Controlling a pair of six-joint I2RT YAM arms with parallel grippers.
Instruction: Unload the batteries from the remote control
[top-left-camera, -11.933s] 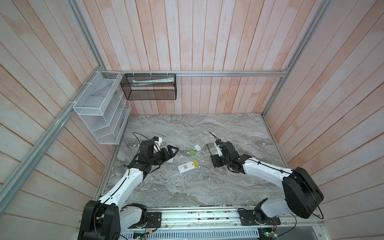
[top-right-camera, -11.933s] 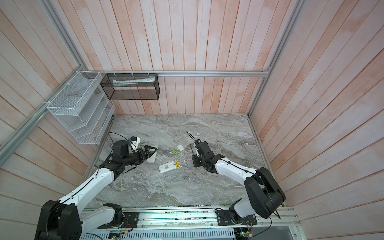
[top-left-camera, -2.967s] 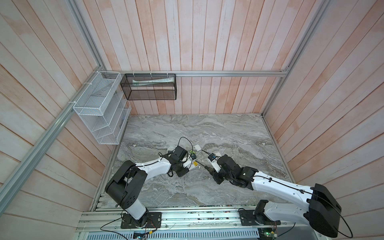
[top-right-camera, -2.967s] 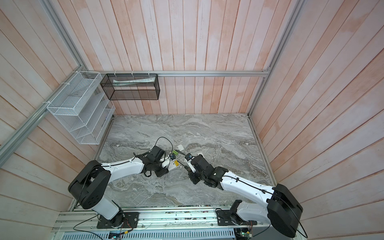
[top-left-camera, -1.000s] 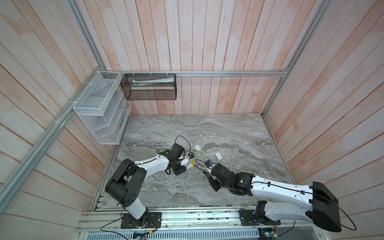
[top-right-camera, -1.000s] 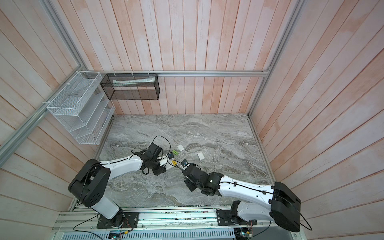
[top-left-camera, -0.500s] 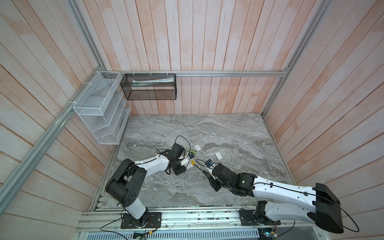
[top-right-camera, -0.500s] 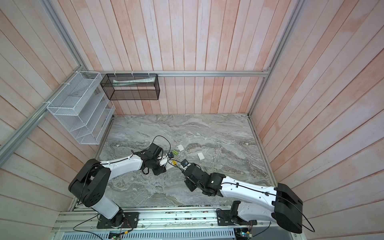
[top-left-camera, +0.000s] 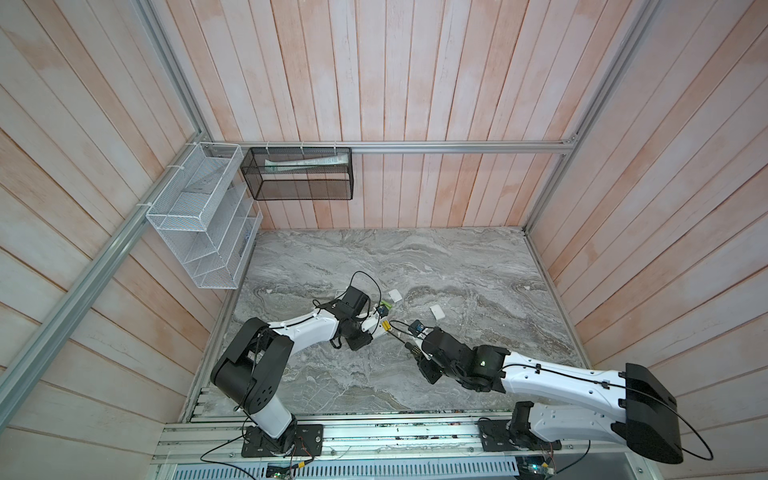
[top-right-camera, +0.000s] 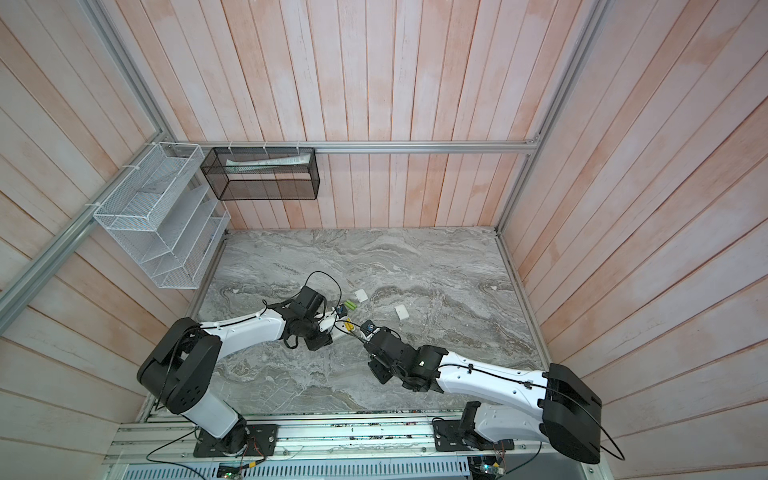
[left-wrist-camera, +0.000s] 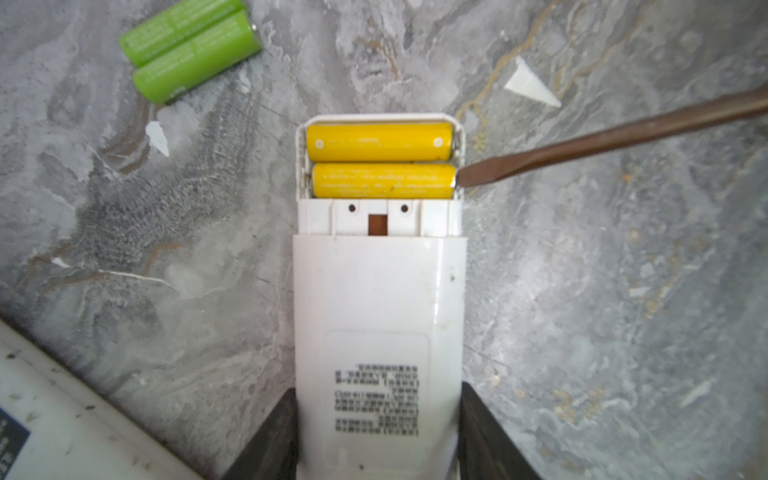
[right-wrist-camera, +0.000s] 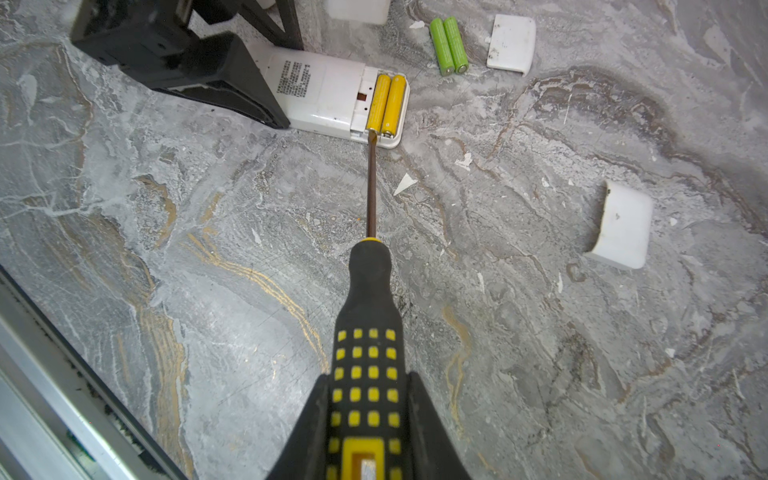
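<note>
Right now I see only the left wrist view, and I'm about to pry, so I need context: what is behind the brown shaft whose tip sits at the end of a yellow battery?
Observer: It is a screwdriver with a black-and-yellow handle, clamped in the right gripper.
Operator: Where are the battery covers?
Observer: Two white covers lie on the table: one beside the green batteries, the other off alone.
Operator: Are the grippers clear of each other?
Observer: Yes. The left gripper grips the remote at its label end, well apart; only the shaft spans the gap.
</note>
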